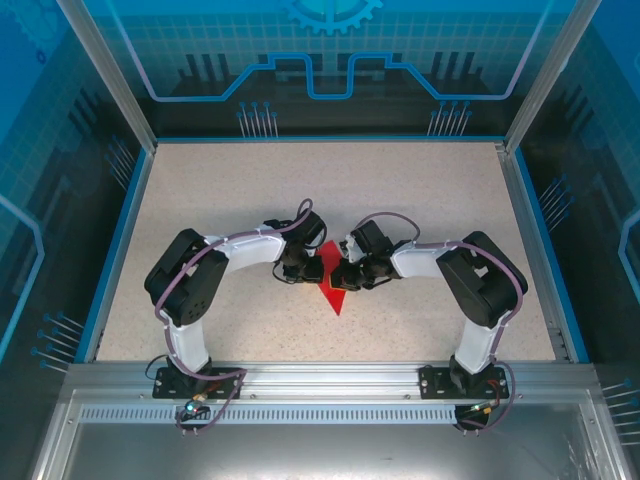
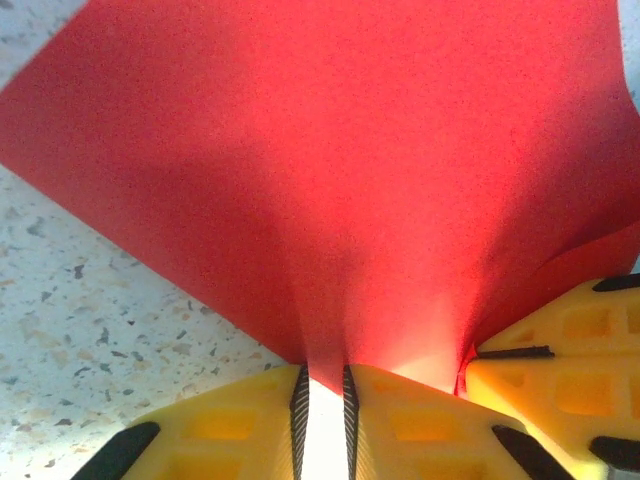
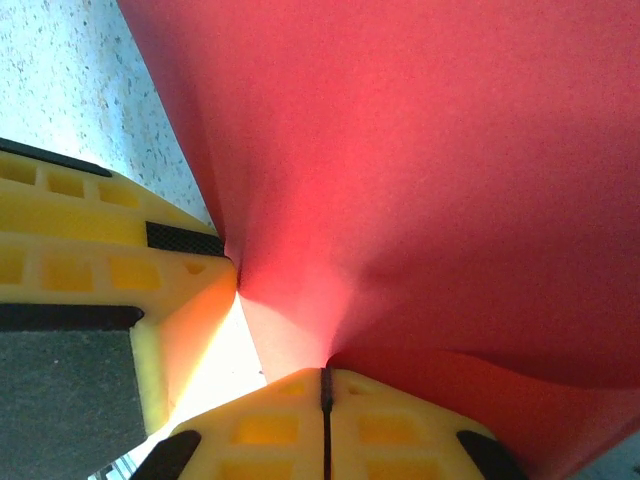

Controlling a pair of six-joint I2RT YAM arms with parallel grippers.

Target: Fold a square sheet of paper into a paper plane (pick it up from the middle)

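Note:
The square sheet of paper (image 1: 333,296) is bright red and creased into a shape with its point toward the arms' bases. It hangs between both grippers at the table's middle. My left gripper (image 1: 310,268) meets it from the left. In the left wrist view the sheet (image 2: 330,180) spreads out above, and a raised fold of it runs into the narrow gap of the left gripper (image 2: 327,378), whose pads do not yet press its two sides. My right gripper (image 1: 350,272) comes from the right. In the right wrist view the right gripper (image 3: 325,372) is shut, with the sheet (image 3: 430,180) pinched at its tip.
The speckled table (image 1: 300,190) lies below the paper and is walled by a blue rim (image 1: 115,250) and clear panels. The two grippers nearly touch: the right one's yellow fingers (image 2: 560,370) show beside the left jaws, and the left one's fingers (image 3: 100,270) beside the right jaws.

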